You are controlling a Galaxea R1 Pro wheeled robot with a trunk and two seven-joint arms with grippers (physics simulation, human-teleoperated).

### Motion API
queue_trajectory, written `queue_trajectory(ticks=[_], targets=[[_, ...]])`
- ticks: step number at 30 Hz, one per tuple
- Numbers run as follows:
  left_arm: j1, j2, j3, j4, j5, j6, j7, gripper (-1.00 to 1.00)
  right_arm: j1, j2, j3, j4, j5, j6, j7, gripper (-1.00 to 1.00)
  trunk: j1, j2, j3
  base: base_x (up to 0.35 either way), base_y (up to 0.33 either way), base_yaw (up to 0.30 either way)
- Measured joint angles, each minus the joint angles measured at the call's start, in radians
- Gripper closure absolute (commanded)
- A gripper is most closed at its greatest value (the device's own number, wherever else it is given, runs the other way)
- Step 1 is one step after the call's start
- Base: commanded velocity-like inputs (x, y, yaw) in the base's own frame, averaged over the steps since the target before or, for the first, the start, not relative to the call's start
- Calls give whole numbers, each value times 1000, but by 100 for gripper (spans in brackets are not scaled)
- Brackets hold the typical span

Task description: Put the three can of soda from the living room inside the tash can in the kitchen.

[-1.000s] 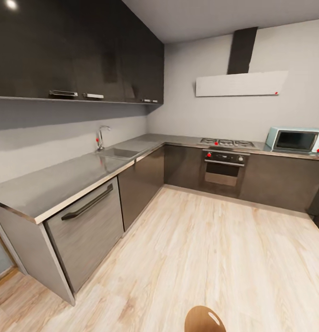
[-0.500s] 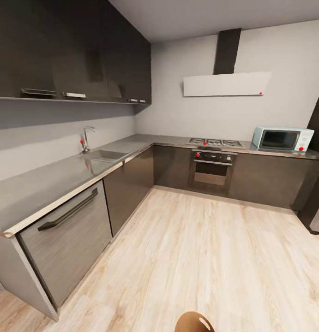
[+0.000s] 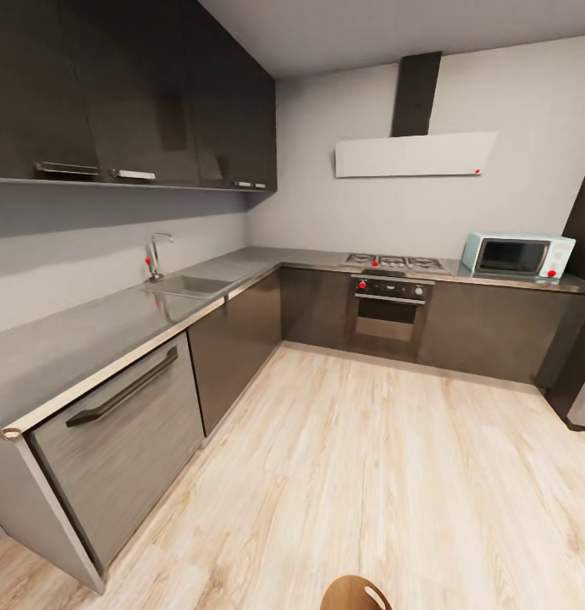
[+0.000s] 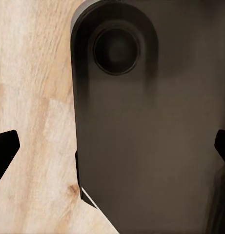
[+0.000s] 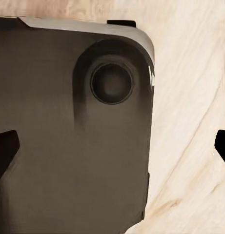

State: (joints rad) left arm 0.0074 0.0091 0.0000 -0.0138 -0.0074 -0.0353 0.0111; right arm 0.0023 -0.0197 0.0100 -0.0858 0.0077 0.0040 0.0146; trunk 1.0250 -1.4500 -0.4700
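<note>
At the floor's near edge, the tash can (image 3: 353, 594) sits lower.

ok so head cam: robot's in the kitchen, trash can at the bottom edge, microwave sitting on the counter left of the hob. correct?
Not quite: in the head view the microwave sits on the counter to the right of the hob, not the left. The rest holds: it is the kitchen, and the trash can shows at the bottom edge.
</note>
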Motion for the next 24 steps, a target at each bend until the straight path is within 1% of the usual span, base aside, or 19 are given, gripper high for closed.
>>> queue_trajectory(ticks=[4,7,9,11,12,14,17,19,21,24], targets=[[-1,0,0,0,0,0,0,-100,-1,2,-1,-69,-2,8,-1,-100,0,0,0,14,58,0],[-1,-1,0,-1,0,0,0,-100,-6,8,-1,-108,-4,34,-1,-100,0,0,0,11,37,0],[-1,-1,0,-1,0,0,0,-100,-15,11,-1,-135,-4,68,-1,-100,0,0,0,6,19,0],[-1,-1,0,-6,0,0,0,-100,-32,14,-1,-213,-6,145,-1,-100,0,0,0,3,10,0],[-1,0,0,-10,0,1,0,-100,-39,16,-3,-309,-8,228,-1,-100,0,0,0,2,6,0],[-1,0,0,-12,0,1,0,-100,-40,21,-3,-456,-10,333,0,-100,0,0,0,1,4,0],[-5,-1,0,-15,0,2,0,-100,-38,42,-3,-711,-10,539,-1,-100,0,0,0,1,2,0],[-15,0,0,-16,1,4,1,-100,-37,74,1,-1016,-11,809,-5,-100,0,0,0,0,1,0],[-19,0,0,-17,1,7,0,-100,-38,85,5,-1135,-10,907,-7,-100,0,0,0,0,0,0],[-35,-1,0,-23,2,12,0,-100,-43,95,14,-1259,-7,1006,-9,-100,0,0,0,0,0,0]])
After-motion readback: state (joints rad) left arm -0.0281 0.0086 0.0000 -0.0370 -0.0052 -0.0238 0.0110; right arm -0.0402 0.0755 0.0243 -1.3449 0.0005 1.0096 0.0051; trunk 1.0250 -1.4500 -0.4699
